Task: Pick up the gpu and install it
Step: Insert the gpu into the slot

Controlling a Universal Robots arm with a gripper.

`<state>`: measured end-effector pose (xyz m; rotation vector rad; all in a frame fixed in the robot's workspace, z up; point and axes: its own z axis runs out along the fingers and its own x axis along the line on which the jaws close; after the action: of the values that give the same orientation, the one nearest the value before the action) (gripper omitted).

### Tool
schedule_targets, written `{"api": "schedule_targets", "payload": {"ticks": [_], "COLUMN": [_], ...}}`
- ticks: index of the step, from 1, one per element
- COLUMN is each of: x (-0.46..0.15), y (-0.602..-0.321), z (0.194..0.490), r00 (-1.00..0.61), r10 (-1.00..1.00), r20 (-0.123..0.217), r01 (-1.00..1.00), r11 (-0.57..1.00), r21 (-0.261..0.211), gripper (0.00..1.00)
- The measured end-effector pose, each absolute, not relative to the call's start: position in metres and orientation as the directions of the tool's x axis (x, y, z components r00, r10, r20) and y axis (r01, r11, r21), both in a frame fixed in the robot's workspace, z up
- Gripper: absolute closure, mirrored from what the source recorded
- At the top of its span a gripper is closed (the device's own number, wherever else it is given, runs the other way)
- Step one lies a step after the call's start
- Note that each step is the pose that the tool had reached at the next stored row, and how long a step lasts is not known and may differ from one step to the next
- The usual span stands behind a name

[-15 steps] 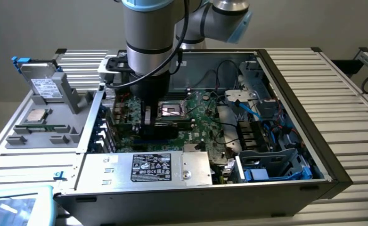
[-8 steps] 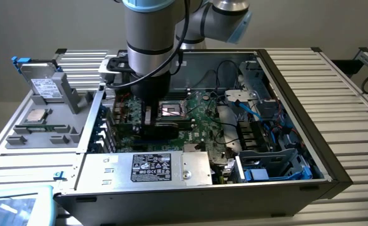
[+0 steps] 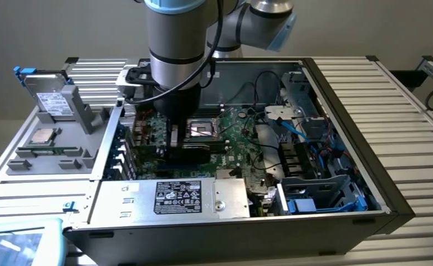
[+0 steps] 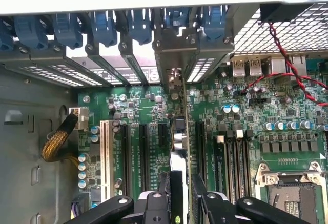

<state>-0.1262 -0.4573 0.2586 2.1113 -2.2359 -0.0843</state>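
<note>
Gpu [image 4: 179,137]: on edge over the motherboard [image 4: 246,116] slots, centre-left of the exterior frame. Gripper [image 4: 180,183] fingers [image 4: 164,193] clamped across its faces. Judged light, stiff, fragile; best gripped squarely near the top edge.

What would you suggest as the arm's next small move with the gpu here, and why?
Probably a slow, straight push down toward the motherboard, keeping the grip. The gripper holds the gpu upright on edge among the black expansion slots, its end near the rear slot brackets. Whether its connector is fully seated cannot be told, so a gentle press seems safest.
</note>
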Motion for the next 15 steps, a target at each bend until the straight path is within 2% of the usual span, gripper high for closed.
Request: {"api": "schedule_targets", "payload": {"ticks": [15], "x": [-0.1281], "y": [-0.4574], "z": [0.2613], "r00": [-0.057], "r10": [-0.998], "r20": [0.009], "r01": [-0.995], "r11": [0.058], "r21": [0.084], "gripper": [0.72]}}
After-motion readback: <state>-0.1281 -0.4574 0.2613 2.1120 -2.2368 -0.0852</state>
